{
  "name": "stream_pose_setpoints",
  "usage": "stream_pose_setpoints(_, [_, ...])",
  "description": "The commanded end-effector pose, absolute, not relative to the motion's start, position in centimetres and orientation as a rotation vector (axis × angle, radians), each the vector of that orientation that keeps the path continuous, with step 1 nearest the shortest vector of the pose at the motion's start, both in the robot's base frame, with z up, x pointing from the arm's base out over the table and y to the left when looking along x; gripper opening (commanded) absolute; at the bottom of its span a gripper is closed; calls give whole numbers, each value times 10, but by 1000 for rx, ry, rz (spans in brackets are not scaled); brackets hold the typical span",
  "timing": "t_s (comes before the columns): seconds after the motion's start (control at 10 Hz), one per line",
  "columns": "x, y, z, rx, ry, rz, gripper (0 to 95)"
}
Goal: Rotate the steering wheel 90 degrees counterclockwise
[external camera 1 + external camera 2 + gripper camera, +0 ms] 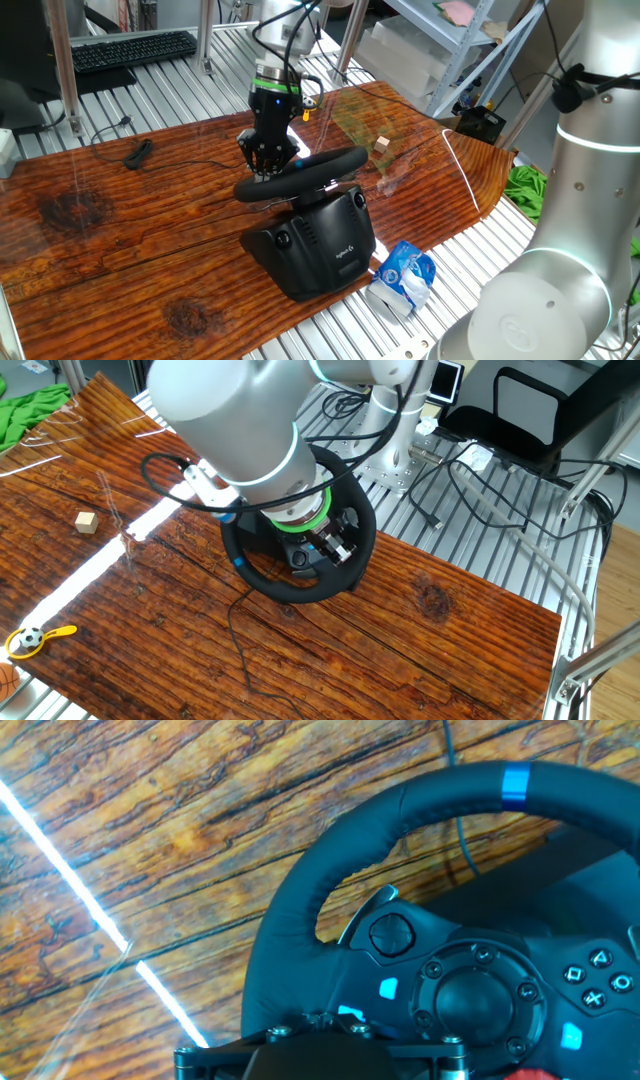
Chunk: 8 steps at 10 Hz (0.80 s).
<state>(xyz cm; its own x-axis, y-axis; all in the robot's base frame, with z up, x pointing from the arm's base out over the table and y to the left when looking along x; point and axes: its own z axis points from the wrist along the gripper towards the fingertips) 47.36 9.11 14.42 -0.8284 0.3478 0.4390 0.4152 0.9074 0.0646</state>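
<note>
The black steering wheel [335, 163] stands on its bulky black base [320, 245] near the front edge of the wooden table [120, 230]. My gripper [266, 168] comes down onto the far left part of the rim and looks shut on it. In the other fixed view the gripper [318, 550] sits just inside the rim [290, 588], mostly hidden by my arm. The hand view shows the rim [400, 820] with a blue strip [513, 782] and the button hub [480, 995]. My fingertips are hidden under the gripper body there.
A small wooden cube [381, 144] lies behind the wheel. A blue-and-white packet [405, 275] lies at the table's front edge. A black cable [135, 153] lies at the left. A keyboard [130, 48] sits far back. My own arm stands at the right.
</note>
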Motion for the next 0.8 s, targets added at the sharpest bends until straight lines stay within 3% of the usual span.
stream_pose_setpoints(0.1, [476, 88, 143, -560, -2657, -198, 0])
stream_pose_setpoints(0.8, [480, 82, 139, -580, -2705, -136, 0])
